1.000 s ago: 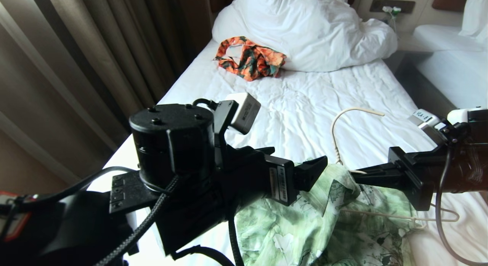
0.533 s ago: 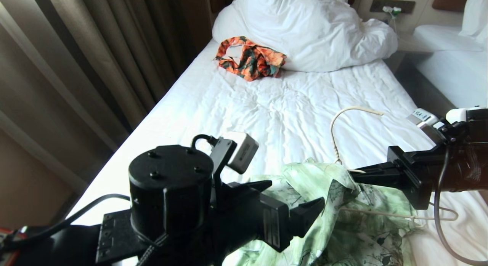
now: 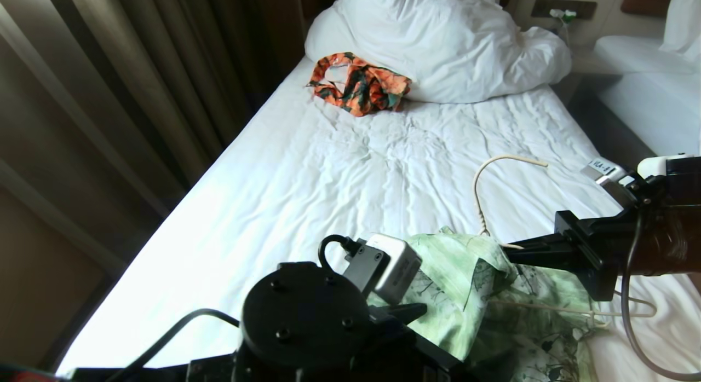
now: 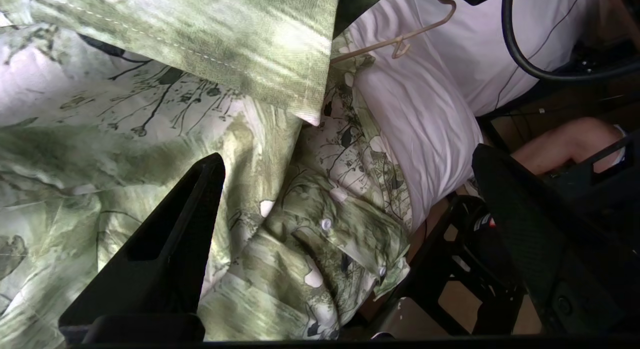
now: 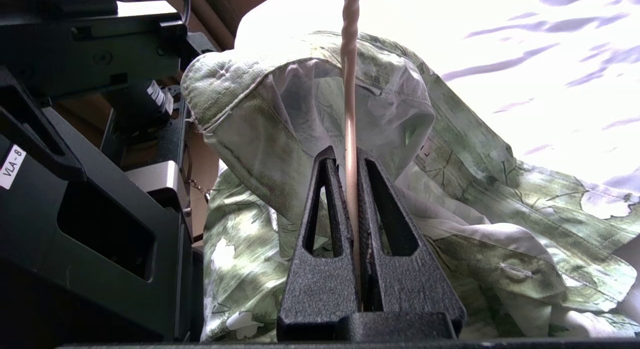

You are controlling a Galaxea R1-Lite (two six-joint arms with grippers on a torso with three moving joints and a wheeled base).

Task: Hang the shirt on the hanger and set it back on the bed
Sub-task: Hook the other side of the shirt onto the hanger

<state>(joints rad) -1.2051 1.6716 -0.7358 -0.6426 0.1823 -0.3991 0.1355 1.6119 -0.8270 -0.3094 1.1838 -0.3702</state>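
Meanwhile: Right Tool Clamps Hanger, Left Tool Gapes Over Shirt

Low at the near edge of the bed (image 3: 306, 168), the left tool (image 4: 345, 189) hangs with its jaws spread wide over the shirt (image 3: 493, 316), gripping nothing. The green floral shirt lies crumpled at the bed's near corner, its collar lifted around the hanger (image 3: 487, 174). To the right, the right tool (image 5: 352, 189) is pinched tight on the cream hanger's shoulder bar beside the twisted neck, whose hook curves over the sheet. Farther back, an orange patterned garment (image 3: 358, 89) rests against the bunched duvet (image 3: 454, 42).
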